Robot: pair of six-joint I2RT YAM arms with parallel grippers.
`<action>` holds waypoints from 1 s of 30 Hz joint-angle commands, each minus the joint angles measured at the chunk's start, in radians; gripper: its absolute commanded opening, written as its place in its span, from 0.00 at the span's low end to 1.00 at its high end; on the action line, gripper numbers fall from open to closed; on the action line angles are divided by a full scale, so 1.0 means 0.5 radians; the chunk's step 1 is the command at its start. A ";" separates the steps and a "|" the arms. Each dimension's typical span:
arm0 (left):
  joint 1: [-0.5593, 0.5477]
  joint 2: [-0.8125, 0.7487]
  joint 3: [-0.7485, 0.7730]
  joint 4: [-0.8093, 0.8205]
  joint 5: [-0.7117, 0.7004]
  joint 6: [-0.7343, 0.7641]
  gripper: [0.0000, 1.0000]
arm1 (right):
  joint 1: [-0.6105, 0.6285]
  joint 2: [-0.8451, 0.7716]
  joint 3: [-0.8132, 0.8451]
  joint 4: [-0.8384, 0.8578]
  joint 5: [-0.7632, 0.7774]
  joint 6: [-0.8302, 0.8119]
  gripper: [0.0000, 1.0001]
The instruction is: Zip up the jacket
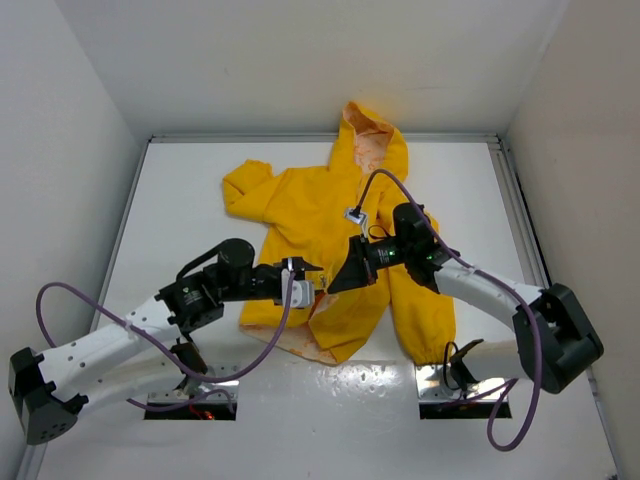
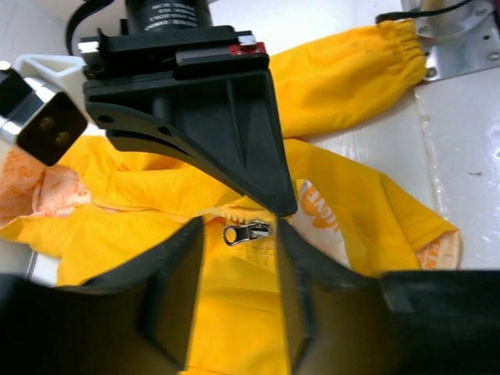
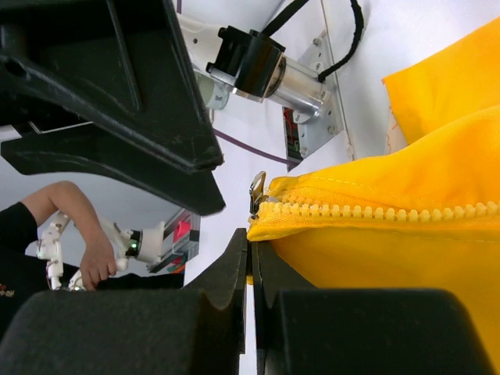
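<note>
1. One white table [image 1: 170,210] is boxed in by pale walls [image 1: 60,150] on its left, far and right sides.
2. Mid-table lies the yellow jacket [image 1: 300,215]. Its hood [image 1: 375,140] reaches the table's far edge. Both side walls stand well apart from it, and white tabletop shows on either side.
3. One sleeve [image 1: 250,190] is bunched toward the far left. The other sleeve [image 1: 425,300] runs to the near right, and its cuff [image 1: 432,350] ends just beside the right arm's base plate [image 1: 440,385].
4. At the near hem the front is spread open, so the printed lining [image 1: 305,345] shows.
5. Right gripper [image 3: 250,246] is closed, pinching the jacket's front edge at the end of the zipper teeth [image 3: 375,211].
6. Left gripper [image 2: 238,242] faces it closely. Its jaws stand apart and hold nothing.
7. Zipper pull [image 2: 247,232] lies in the gap between the left fingers [image 2: 183,266]. Whether either finger touches it, I cannot tell.
</note>
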 commanded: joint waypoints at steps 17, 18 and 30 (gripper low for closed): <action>0.324 0.268 0.482 -0.396 0.756 -0.359 0.50 | 0.078 -0.201 0.207 -0.905 -0.165 -1.069 0.00; 0.324 0.269 0.482 -0.439 0.802 -0.341 0.50 | 0.075 -0.201 0.207 -0.918 -0.159 -1.081 0.00; 0.287 0.443 0.571 -0.629 0.910 -0.150 0.50 | 0.103 -0.213 0.259 -0.948 -0.137 -1.137 0.00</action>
